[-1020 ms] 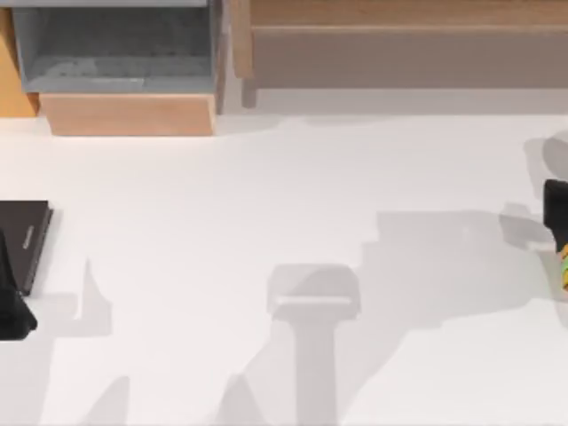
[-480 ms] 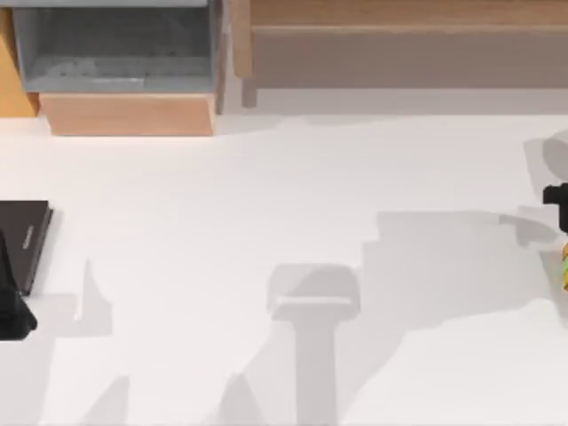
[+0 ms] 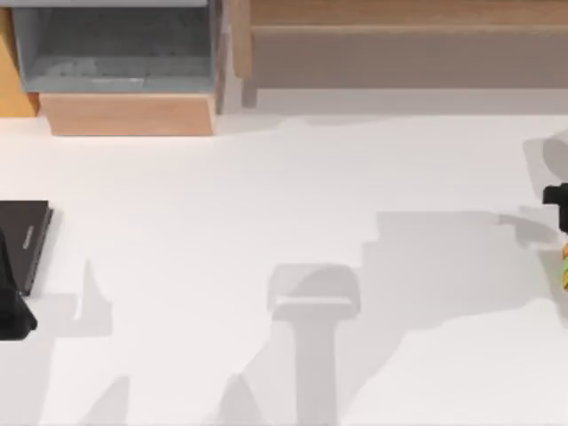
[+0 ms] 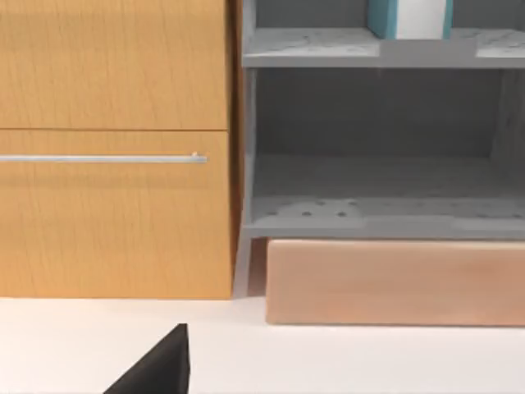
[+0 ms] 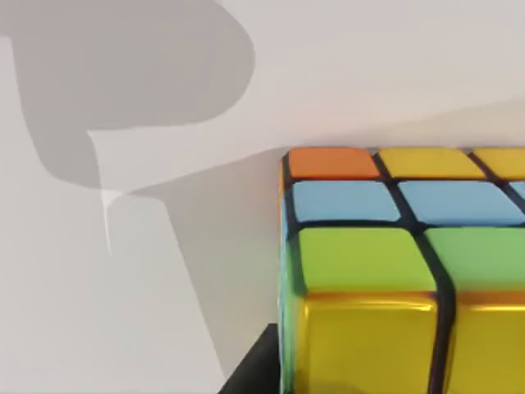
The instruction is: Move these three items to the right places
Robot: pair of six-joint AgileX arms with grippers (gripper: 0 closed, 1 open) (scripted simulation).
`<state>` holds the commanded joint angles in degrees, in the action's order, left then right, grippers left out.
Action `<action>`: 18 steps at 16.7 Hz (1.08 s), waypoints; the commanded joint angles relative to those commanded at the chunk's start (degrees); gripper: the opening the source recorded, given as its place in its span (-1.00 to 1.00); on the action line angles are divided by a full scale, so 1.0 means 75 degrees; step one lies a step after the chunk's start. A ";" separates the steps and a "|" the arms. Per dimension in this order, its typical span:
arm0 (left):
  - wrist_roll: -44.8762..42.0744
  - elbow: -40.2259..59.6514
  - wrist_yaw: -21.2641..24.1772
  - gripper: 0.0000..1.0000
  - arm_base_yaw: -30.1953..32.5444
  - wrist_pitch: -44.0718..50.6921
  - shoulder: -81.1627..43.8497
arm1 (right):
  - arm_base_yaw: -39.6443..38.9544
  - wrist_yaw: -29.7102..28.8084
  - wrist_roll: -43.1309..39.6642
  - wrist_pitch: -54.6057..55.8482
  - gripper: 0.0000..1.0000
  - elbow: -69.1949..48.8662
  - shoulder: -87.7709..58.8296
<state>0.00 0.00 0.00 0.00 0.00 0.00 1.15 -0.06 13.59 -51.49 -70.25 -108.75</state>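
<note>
The small orange-yellow-green object is a colour cube (image 3: 564,266) at the table's right edge. In the right wrist view the cube (image 5: 385,271) looms very close, with orange, blue, green and yellow tiles. My right gripper (image 3: 557,200) shows as a black piece just beyond the cube at that edge. The teal-covered book (image 4: 408,16) with white page edges stands upright on the upper grey shelf in the left wrist view. My left arm (image 3: 12,306) stays parked at the left edge.
A flat black slab (image 3: 27,232) lies by the left arm. At the back left stand a wooden cabinet (image 4: 115,148) with a drawer handle, a grey shelf unit (image 3: 115,49) and a wooden block (image 3: 129,114). A long wooden shelf (image 3: 399,49) spans the back right.
The right gripper's black part drew back toward the far side between the earliest frame and half a second ago, then held still. The cube stayed put. The left arm has not moved.
</note>
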 joint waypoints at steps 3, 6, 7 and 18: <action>0.0000 0.0000 0.0000 1.00 0.0000 0.0000 0.0000 | 0.0000 0.0000 0.0000 0.0000 -1.00 0.0000 0.0000; 0.0000 0.0000 0.0000 1.00 0.0000 0.0000 0.0000 | 0.0016 -0.0007 0.0006 -0.0002 -1.00 -0.0005 0.0016; 0.0000 0.0000 0.0000 1.00 0.0000 0.0000 0.0000 | 0.0016 -0.0007 0.0005 -0.0031 -1.00 -0.0023 0.0027; 0.0000 0.0000 0.0000 1.00 0.0000 0.0000 0.0000 | 0.0009 -0.0007 0.0009 -0.0842 -1.00 -0.0540 0.0295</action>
<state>0.00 0.00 0.00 0.00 0.00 0.00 1.21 -0.11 13.65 -57.81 -74.29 -106.54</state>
